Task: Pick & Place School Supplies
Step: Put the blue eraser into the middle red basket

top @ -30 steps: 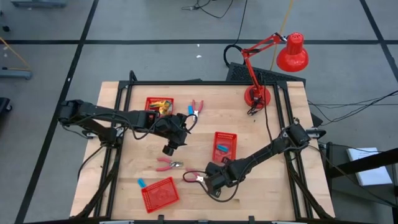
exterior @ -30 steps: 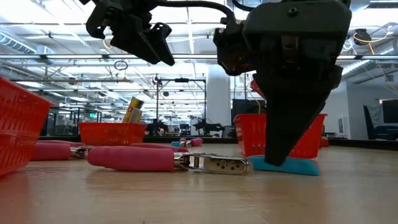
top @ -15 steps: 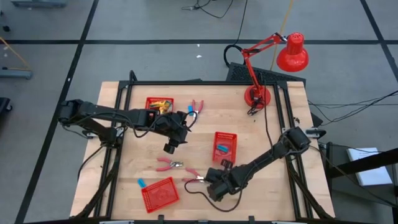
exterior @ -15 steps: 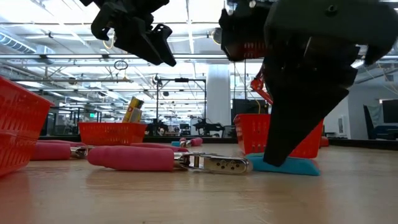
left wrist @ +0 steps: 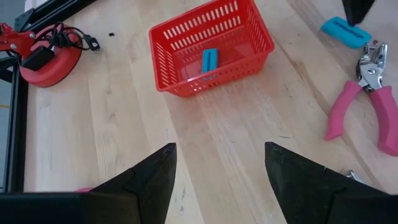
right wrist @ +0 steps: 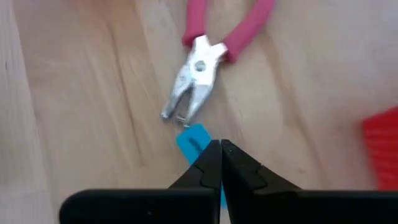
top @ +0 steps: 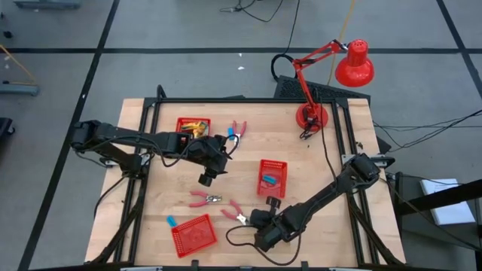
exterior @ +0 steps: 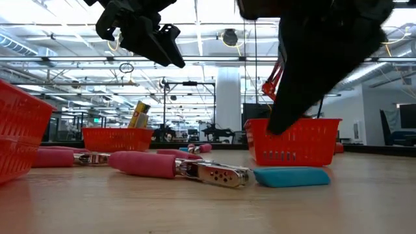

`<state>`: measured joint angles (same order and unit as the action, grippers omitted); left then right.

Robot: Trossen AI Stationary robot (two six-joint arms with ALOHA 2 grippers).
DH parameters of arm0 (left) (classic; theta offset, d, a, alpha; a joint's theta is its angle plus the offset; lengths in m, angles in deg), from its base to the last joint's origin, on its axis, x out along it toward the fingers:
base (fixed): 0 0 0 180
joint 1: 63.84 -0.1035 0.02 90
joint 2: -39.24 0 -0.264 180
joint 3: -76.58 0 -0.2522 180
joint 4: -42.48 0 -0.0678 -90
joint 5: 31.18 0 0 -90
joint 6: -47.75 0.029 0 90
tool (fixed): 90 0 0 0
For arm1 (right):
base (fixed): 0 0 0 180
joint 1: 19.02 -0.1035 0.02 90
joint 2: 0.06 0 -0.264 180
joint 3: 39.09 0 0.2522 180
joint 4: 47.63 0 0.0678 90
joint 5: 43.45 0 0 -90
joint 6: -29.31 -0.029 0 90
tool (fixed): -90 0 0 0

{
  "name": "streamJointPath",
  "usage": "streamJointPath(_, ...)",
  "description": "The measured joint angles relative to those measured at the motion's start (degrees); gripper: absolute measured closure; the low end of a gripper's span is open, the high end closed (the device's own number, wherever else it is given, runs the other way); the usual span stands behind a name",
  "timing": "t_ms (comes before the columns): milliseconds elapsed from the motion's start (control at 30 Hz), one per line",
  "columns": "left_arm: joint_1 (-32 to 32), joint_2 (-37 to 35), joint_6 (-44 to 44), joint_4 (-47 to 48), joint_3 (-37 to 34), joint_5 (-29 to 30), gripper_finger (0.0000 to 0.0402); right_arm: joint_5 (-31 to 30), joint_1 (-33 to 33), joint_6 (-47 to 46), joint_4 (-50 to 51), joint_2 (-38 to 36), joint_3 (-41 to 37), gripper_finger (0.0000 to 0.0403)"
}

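Note:
My right gripper (right wrist: 220, 149) (top: 254, 220) is shut and hangs above a light-blue block (right wrist: 194, 140) (exterior: 290, 176) that lies flat on the table near the near edge. The low view shows a gap between the two. Pink-handled pliers (right wrist: 200, 65) (exterior: 175, 166) lie just beyond the block, silver jaws toward it. My left gripper (left wrist: 221, 168) (top: 218, 159) (exterior: 170, 55) is open and hovers above mid-table, touching nothing. More pink pliers lie at mid-table (top: 205, 199) and near the far side (top: 238, 129). Another blue block (top: 170, 221) lies near the left edge.
Three red mesh baskets stand on the table: one at the far side (top: 183, 122) holding yellow-and-silver pieces, one at mid-right (left wrist: 166, 62) holding a blue block (left wrist: 209, 60), and one at the near edge (top: 193, 235). A red desk lamp (top: 311, 117) stands at the far right corner.
My right gripper, whose shut tips stood on the blue block, has risen off it and drawn back toward the table's near edge. The pliers beside the block have slid and turned a little toward it. The left arm has kept still.

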<state>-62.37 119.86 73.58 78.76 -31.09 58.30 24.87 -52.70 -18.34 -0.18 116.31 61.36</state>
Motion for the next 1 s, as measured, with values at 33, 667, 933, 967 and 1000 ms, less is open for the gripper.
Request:
streamJointPath(33, -0.02, 0.00, -0.02, -0.05, 0.01, 0.00, 0.0153, -0.64, -0.03, 0.33, 0.45, -0.48, 0.00, 0.0398)
streamJointPath(667, -0.83, -0.02, -0.92, 0.04, 0.00, 0.02, 0.0153, 14.58, 2.25, 15.35, 0.81, -1.70, 0.03, 0.0309)
streamJointPath(933, -0.83, -0.01, -0.74, 0.02, 0.00, 0.02, 0.0153, 14.03, 3.24, 18.26, 1.61, -1.77, -0.25, 0.0153)
streamJointPath(967, -0.83, -0.02, -0.70, 0.04, 0.00, 0.02, 0.0153, 14.06, 3.28, 18.35, 0.78, -1.66, -0.85, 0.0141)
streamJointPath(1000, -0.83, -0.02, -0.66, 0.02, 0.00, 0.02, 0.0153, 14.10, 3.32, 18.35, -0.16, -1.08, -1.26, 0.0131)
